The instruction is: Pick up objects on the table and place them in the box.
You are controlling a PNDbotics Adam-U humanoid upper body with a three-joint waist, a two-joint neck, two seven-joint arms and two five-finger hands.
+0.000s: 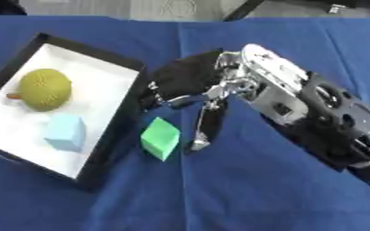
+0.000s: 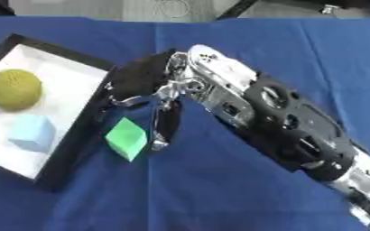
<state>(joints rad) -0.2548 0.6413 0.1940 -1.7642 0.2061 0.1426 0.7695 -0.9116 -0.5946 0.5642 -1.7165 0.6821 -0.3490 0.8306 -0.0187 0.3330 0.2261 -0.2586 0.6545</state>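
A deep blue cloth covers your worktop (image 1: 219, 194), with a strip of pale floor showing along the far edge. On the left sits a shallow rectangular box (image 1: 115, 128) with black walls and a white floor, lying askew. Inside it, towards the far end, rests a round, bumpy, yellow-green fruit-like object (image 1: 44, 88) with a small brown stub on its left; nearer to you in the same box lies a pale blue cube (image 1: 66, 132), just apart from the fruit. Outside the box, just beside its right wall, a bright green cube (image 1: 160, 137) sits tilted on the cloth. Your right hand (image 1: 190, 80) reaches in from the right, black palm over the cloth just beyond the green cube. Its fingers (image 1: 208, 124) point left towards the box, the thumb towards you, spread and fairly straight, the thumb's tip just right of the green cube, holding nothing. The hand does not touch the cube.
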